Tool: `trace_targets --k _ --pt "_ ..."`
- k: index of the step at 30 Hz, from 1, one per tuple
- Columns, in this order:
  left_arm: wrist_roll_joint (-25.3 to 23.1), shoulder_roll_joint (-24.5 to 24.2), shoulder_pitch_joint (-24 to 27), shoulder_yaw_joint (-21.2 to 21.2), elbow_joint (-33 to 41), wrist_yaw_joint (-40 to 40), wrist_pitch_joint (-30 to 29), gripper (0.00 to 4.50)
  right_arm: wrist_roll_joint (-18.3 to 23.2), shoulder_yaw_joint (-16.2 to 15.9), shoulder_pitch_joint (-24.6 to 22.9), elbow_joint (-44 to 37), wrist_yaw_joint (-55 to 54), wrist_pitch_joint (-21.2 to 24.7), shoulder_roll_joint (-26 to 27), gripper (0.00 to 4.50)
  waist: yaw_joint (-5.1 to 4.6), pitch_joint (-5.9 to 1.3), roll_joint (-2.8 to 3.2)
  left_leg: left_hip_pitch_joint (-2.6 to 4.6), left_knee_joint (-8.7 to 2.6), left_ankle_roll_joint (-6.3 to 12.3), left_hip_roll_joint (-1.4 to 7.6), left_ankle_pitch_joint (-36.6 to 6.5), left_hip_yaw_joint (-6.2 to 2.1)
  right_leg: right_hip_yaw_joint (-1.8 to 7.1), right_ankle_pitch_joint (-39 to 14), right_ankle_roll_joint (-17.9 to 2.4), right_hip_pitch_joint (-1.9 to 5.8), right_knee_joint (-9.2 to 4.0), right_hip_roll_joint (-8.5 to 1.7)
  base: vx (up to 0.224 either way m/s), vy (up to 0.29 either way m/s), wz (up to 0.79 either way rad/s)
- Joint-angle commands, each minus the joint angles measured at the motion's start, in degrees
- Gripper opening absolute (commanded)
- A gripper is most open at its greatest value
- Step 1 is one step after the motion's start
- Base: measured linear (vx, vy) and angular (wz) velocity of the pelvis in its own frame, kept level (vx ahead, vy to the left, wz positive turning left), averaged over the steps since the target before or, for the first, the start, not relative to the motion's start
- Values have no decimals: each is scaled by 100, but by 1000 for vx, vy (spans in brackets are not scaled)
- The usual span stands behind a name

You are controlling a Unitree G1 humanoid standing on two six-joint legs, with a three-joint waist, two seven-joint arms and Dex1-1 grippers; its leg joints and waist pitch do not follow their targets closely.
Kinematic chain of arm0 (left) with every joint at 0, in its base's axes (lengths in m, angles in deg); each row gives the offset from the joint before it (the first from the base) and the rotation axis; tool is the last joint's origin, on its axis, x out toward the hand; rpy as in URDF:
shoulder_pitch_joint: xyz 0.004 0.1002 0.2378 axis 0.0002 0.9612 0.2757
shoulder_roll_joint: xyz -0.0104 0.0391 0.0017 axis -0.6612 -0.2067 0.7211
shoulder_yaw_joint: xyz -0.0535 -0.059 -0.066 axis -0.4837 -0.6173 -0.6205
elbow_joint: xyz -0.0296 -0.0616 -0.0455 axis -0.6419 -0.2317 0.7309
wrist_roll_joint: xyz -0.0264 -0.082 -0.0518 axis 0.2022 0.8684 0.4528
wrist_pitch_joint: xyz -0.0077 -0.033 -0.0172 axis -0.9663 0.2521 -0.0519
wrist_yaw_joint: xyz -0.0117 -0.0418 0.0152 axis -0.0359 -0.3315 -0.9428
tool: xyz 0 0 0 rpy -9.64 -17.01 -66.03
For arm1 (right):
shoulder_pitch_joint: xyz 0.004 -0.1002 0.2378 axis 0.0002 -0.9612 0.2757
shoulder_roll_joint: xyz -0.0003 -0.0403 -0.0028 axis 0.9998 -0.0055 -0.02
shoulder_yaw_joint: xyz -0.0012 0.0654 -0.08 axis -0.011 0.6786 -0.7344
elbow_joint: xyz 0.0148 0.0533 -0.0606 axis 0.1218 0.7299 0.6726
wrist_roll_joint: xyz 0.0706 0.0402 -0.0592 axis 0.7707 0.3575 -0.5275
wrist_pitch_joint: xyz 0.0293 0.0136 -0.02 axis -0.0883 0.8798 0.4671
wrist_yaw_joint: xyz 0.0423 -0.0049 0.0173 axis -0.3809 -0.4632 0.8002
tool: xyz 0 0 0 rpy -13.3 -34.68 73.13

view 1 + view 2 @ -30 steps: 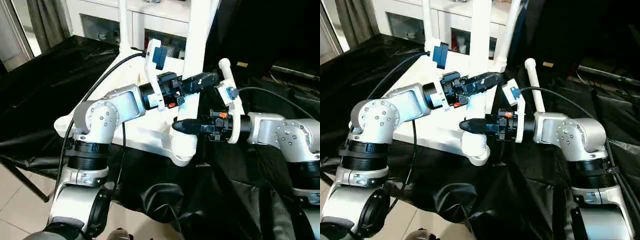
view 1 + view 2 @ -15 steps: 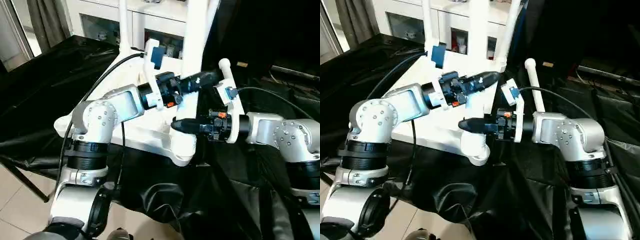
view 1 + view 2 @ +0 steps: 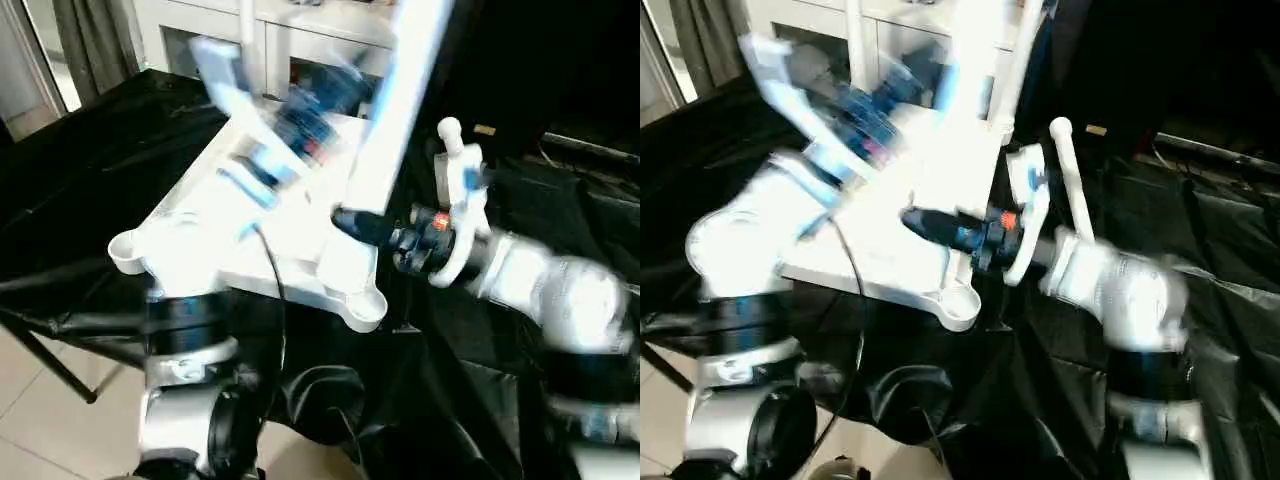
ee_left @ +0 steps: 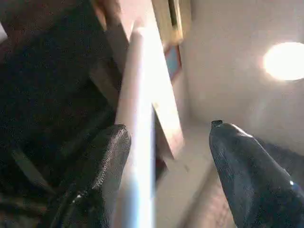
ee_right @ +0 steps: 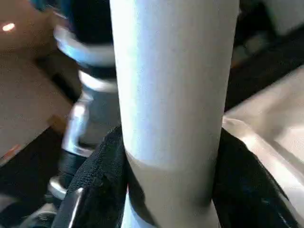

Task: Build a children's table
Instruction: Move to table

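The white tabletop [image 3: 200, 250] lies underside up on black cloth. A long white leg [image 3: 395, 110] is held up out of its near right corner socket [image 3: 362, 305], leaning a little to the right. My right gripper [image 3: 350, 222] is shut on this leg low down, just above the socket; in the right wrist view the leg [image 5: 171, 95] sits between both fingers [image 5: 95, 190]. My left gripper [image 3: 335, 95] is raised over the tabletop, left of the leg and off it. In the left wrist view its fingers [image 4: 247, 175] stand wide apart, with the leg [image 4: 137, 118] beside one of them.
A white glass-door cabinet [image 3: 300, 30] stands behind the tabletop. Another leg [image 3: 246, 40] stands upright at the far side, and one more white leg [image 3: 1072, 185] is just right of my right wrist. Black cloth covers the surroundings; tiled floor shows at lower left.
My left gripper has opened, let go of the leg and swung up and to the left. The right gripper keeps its hold low on the leg.
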Motion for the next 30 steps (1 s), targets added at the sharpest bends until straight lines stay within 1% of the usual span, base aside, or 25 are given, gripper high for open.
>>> trace_targets --k 1,2,3,4,5,6,7,8,9,10,11,12,13,14,15,16,18,20,21,22,23,25,27,28,30 --pt "-297 -149 -62 78 81 -205 88 307 -224 263 -28 -186 -386 -371 22 193 -3 -406 42 132 -418 -348 334 -773 -120 306 -215 -973 251 -463 -533 0 0 0" --pt "-412 -229 -41 104 82 -256 89 307 -301 315 -74 -202 -518 -472 46 193 -12 -405 95 147 -436 -413 339 -837 -125 310 -265 -850 224 -476 -523 0 0 0" --pt "-702 -344 15 226 113 -261 203 307 -364 386 -152 -228 -643 -590 65 193 6 -411 88 157 -437 -452 333 -886 -134 302 -315 -807 239 -472 -532 0 0 0" --pt "-980 -464 82 385 126 -362 216 307 -451 421 -272 -289 -758 -699 92 193 9 -409 108 156 -444 -458 339 -894 -134 306 -310 -766 230 -475 -531 0 0 0" --pt "-1045 -492 98 426 130 -388 219 307 -470 425 -301 -305 -780 -721 97 193 12 -410 102 158 -451 -470 346 -883 -140 310 -247 -668 230 -468 -524 0 0 0" --pt "-1165 -543 128 500 138 -434 225 307 -504 433 -353 -335 -820 -762 107 193 6 -419 101 153 -458 -481 347 -856 -149 301 -170 -653 239 -455 -524 0 0 0" --pt "-1421 -626 155 628 59 -573 258 307 -634 383 -417 -383 -876 -873 106 193 4 -418 98 152 -455 -481 340 -847 -146 298 -148 -671 243 -458 -520 0 0 0" --pt "-1935 -828 201 968 -134 -787 347 307 -982 171 -508 -443 -952 -1157 56 193 9 -417 161 151 -462 -529 347 -924 -157 297 -158 -650 225 -465 -522 0 0 0" --pt "-1935 -828 201 968 -134 -787 347 307 -982 171 -508 -443 -952 -1157 56 193 -2 -408 140 158 -471 -553 344 -991 -158 298 -235 -559 209 -486 -505 0 0 0" --pt "-2463 -1038 229 1374 -325 -950 440 307 -1271 -38 -561 -469 -988 -1396 10 193 -17 -409 120 159 -473 -558 326 -1042 -154 302 -333 -539 237 -483 -516 0 0 0" --pt "-2487 -1045 228 1397 -338 -958 444 307 -1288 -52 -563 -471 -991 -1409 8 193 -20 -408 138 160 -475 -569 339 -1079 -160 311 -420 -446 220 -502 -520 0 0 0" --pt "-3098 -1226 198 1986 -689 -1161 567 307 -1724 -414 -614 -512 -1078 -1772 -50 193 -14 -404 152 153 -478 -560 334 -1073 -167 317 -448 -376 220 -512 -519 0 0 0" --pt "-3232 -1173 113 2114 -843 -1240 632 307 -1756 -470 -612 -517 -1123 -1806 -14 193 -37 -407 144 152 -479 -578 326 -1071 -169 320 -463 -258 221 -506 -507 0 0 0" --pt "-3276 -1126 60 2153 -919 -1276 667 307 -1754 -485 -608 -518 -1148 -1810 11 193 -45 -417 164 153 -474 -555 318 -1071 -165 316 -450 -310 221 -511 -515 0 0 0" --pt "-3327 -1084 8 2213 -960 -1258 700 307 -1769 -504 -604 -511 -1171 -1816 25 193 -47 -424 164 151 -463 -532 324 -1038 -163 312 -351 -457 226 -496 -524 0 0 0" --pt "-3391 -1035 -55 2290 -1000 -1223 740 307 -1790 -529 -600 -502 -1198 -1824 38 193 -42 -427 227 150 -458 -524 326 -1005 -168 312 -281 -545 218 -487 -529 0 0 0" --pt "-3528 -886 -226 2624 -1030 -992 810 307 -1930 -647 -603 -457 -1235 -1902 16 193 -43 -439 200 147 -448 -487 342 -947 -162 304 24 -793 231 -464 -529 0 0 0" --pt "-3517 -811 -280 2734 -1003 -885 794 307 -1965 -675 -604 -440 -1243 -1922 10 193 -41 -440 192 129 -433 -412 328 -791 -150 301 323 -932 248 -433 -524 0 0 0" --pt "-3485 -765 -295 2778 -952 -823 783 307 -1986 -688 -613 -438 -1247 -1933 14 193 -44 -434 189 113 -427 -386 320 -762 -147 302 381 -973 259 -420 -527 0 0 0" --pt "-3448 -713 -312 2827 -894 -753 770 307 -2009 -701 -623 -437 -1251 -1947 18 193 -45 -429 209 114 -420 -321 315 -782 -138 303 372 -1019 262 -438 -538 0 0 0" --pt "-3171 -519 -328 2834 -639 -581 659 307 -2097 -751 -670 -432 -1257 -2045 43 193 -58 -427 220 102 -418 -262 313 -782 -139 303 354 -1076 280 -435 -540 0 0 0" --pt "-3025 -464 -317 2809 -522 -543 592 307 -2142 -780 -698 -424 -1261 -2118 48 193 -49 -436 230 102 -401 -208 321 -723 -130 304 356 -1183 277 -432 -554 0 0 0" --pt "-3086 -448 -316 2797 -559 -506 616 307 -2151 -796 -707 -411 -1275 -2153 44 191 -53 -427 238 93 -397 -134 324 -706 -128 303 386 -1235 276 -432 -541 0 0 0" --pt "-3114 -454 -308 2788 -584 -514 602 307 -2158 -799 -710 -402 -1286 -2162 44 191 -69 -418 231 90 -402 -95 310 -715 -129 300 293 -1199 282 -445 -524 0 0 0" --pt "-3364 -551 -315 2796 -770 -606 737 307 -2183 -794 -712 -391 -1302 -2180 56 190 -72 -414 259 112 -407 -94 321 -839 -131 303 20 -1151 264 -476 -534 0 0 0"
